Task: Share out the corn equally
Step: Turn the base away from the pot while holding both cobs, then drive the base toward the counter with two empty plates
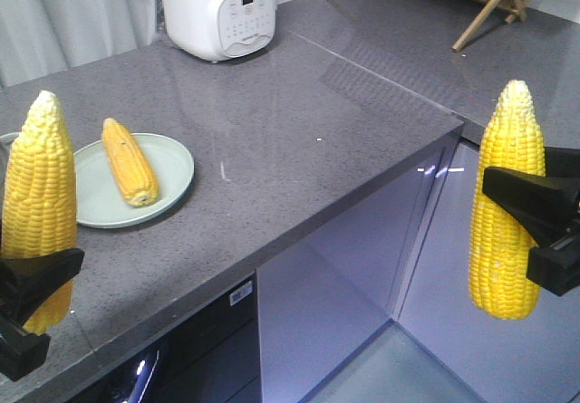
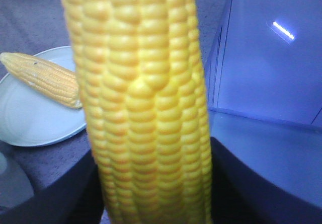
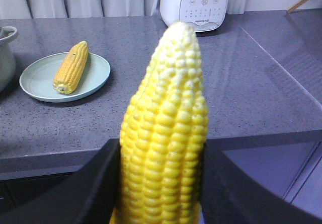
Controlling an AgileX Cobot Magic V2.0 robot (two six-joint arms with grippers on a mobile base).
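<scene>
Nearest lens: left cob, upright, tip up, filling left wrist view. Right cob likewise upright, held out beyond tabletop edge, in front of cabinet front. Third cob lying on pale green plate, well apart from both.

Risks (judgement): slip or pivot of rounded cob inside narrow two-sided grip during tilt or quick swing; right cob lost over edge if dropped before crossing onto tabletop; roll-off at plate rim if laid against third cob; unequal share if both sent to same plate. Second dish not clearly seen, only part of grey vessel at left edge.

Left fingers: closed to cob width, pinching left cob low on body, both sides. Right fingers: same, clamped on right cob around mid-length
</scene>
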